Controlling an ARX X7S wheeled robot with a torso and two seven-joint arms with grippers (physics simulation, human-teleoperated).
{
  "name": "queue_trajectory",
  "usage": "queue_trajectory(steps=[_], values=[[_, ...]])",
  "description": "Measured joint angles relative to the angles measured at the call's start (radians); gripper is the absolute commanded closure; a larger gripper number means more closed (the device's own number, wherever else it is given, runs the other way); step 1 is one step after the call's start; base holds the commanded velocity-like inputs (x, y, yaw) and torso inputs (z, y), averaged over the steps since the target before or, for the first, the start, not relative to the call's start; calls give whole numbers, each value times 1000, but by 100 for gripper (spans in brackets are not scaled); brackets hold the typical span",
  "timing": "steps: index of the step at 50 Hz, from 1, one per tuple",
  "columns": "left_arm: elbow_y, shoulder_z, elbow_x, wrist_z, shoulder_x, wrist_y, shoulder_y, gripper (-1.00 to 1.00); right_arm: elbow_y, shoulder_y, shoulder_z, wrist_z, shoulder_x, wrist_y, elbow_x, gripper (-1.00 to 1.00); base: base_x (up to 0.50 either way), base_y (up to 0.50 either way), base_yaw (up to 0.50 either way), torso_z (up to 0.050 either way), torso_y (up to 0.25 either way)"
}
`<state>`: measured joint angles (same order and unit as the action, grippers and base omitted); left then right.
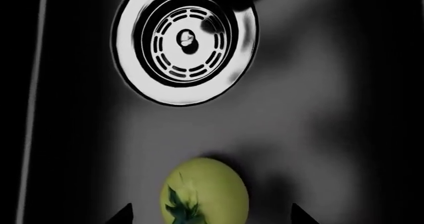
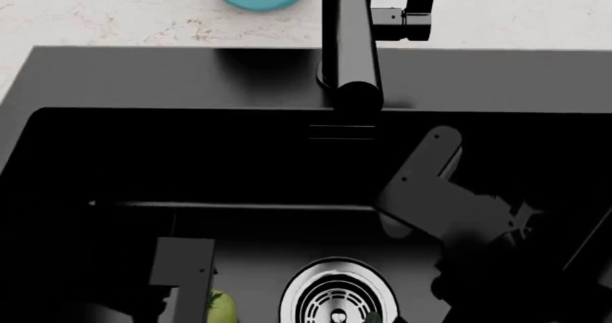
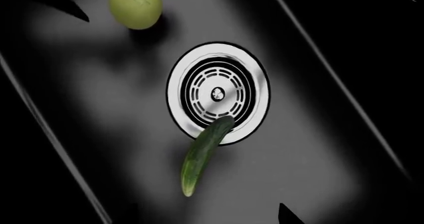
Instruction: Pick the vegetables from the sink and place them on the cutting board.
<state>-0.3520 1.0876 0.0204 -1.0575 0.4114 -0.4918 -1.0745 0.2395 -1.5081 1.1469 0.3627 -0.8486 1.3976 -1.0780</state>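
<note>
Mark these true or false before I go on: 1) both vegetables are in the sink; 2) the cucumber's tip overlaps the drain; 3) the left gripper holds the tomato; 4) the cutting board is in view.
1) True: tomato and cucumber lie on the sink floor.
2) True: one end lies over the drain rim.
3) False: the tomato lies free on the floor, between the left gripper's open fingertips.
4) False: no view shows it.

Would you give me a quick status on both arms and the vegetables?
Both arms inside sink, grippers empty. Tomato between left fingertips, ungrasped. Cucumber lies half across drain. Nothing blocking.
</note>
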Motion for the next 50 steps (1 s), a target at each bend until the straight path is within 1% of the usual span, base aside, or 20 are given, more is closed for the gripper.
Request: queue_trajectory(steps=[12,39,40,44,50], values=[[-118,7,6,25,-45,70,-4,-100,0,15,4,-10,-6,-16,-6,-100,30,0,4,0,0],[-288,25,11,65,-110,177,24,-100,7,27,15,-26,-15,-30,-21,-100,30,0,4,0,0],[-295,26,12,69,-112,181,24,100,8,28,14,-29,-16,-29,-23,-100,31,0,6,0,0],[-325,30,29,102,-123,223,12,100,14,33,10,-38,-21,-29,-32,-100,31,0,3,0,0],[-374,54,2,127,-137,276,0,100,18,39,6,-49,-26,-31,-40,-100,32,0,0,0,-5]])
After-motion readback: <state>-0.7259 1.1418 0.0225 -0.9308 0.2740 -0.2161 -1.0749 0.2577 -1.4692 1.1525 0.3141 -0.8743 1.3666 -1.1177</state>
